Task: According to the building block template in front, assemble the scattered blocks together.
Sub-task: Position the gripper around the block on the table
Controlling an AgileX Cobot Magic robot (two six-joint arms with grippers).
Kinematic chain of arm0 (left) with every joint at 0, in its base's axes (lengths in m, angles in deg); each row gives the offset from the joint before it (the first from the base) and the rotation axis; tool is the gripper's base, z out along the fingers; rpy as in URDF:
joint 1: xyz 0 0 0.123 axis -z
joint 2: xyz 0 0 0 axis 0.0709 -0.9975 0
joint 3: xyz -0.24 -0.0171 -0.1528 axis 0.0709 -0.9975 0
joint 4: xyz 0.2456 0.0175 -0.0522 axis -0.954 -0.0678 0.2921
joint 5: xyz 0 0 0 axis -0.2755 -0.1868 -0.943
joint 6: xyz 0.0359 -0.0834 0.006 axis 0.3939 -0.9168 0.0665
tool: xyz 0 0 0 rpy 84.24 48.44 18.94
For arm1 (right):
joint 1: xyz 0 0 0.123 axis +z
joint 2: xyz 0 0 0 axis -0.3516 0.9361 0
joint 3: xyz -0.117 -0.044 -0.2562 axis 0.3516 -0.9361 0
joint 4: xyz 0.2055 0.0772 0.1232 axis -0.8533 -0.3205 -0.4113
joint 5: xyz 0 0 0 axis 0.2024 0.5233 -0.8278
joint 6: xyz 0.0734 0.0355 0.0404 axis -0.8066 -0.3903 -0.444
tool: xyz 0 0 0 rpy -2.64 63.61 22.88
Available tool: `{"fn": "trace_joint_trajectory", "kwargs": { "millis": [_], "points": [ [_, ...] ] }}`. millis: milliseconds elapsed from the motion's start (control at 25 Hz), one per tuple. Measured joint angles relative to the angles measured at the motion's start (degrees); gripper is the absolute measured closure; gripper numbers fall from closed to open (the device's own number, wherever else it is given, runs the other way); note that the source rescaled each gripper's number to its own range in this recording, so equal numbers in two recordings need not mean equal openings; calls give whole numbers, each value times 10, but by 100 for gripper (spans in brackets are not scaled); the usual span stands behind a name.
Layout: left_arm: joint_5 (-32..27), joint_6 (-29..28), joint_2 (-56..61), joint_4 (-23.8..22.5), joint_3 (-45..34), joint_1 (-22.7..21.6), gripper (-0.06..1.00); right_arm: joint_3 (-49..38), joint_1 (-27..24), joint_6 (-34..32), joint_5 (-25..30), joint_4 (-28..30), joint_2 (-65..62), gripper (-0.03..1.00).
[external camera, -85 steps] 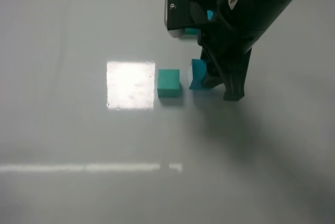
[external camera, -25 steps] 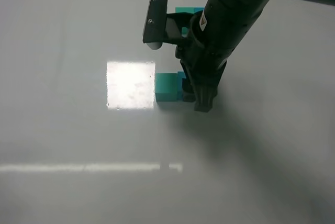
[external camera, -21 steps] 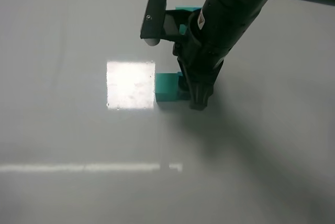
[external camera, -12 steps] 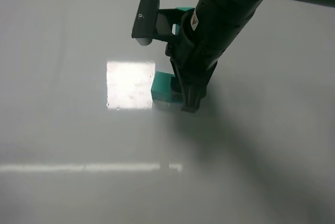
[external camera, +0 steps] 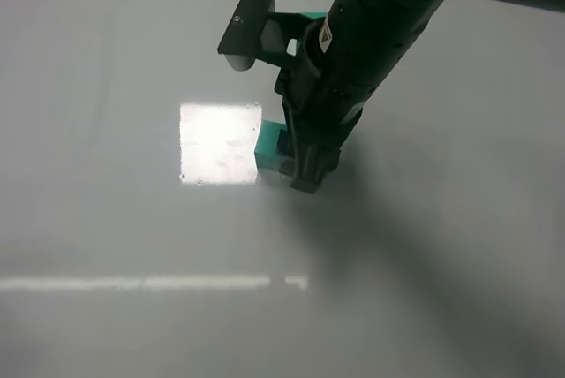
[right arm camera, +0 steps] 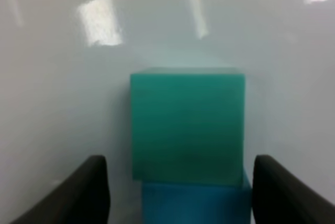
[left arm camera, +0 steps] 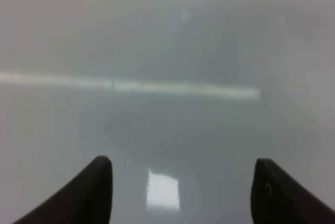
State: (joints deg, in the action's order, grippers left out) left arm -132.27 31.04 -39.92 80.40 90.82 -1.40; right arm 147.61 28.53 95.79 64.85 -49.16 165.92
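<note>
The table (external camera: pixel 106 245) is a plain pale grey, glossy enough to throw back a bright square of lamp glare and a thin streak of light; nothing of the room beyond it shows.

The scattered blocks are two matte cubes of equal size. In the right wrist view the green cube (right arm camera: pixel 187 124) fills the space straight ahead of the right gripper (right arm camera: pixel 178 195), and the blue cube (right arm camera: pixel 194 202) sits between the fingertips, its far face touching the green one — the two meet flush, side by side. The dark fingertips (right arm camera: pixel 86 192) stand apart on either flank of the blue cube, with a sliver of table visible between the left tip and the block; whether they actually press it I cannot tell. From the high camera only the green cube (external camera: pixel 268 150) peeks out beside the arm.

The template (external camera: pixel 311 18) lies beyond the gripper, mostly hidden.

The left gripper (left arm camera: pixel 180 192) hangs over bare table, its tips spread wide and holding nothing.
</note>
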Motion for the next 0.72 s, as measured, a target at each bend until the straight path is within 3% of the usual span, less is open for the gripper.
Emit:
{"fn": "trace_joint_trajectory", "kwargs": {
  "millis": [640, 720],
  "points": [
    [0, -2, 0, 0, 0, 0, 35, 0, 0, -50, -7, 19, 25, 34],
    [0, -2, 0, 0, 0, 0, 35, 0, 0, -52, -7, 19, 25, 45]
  ]
}}
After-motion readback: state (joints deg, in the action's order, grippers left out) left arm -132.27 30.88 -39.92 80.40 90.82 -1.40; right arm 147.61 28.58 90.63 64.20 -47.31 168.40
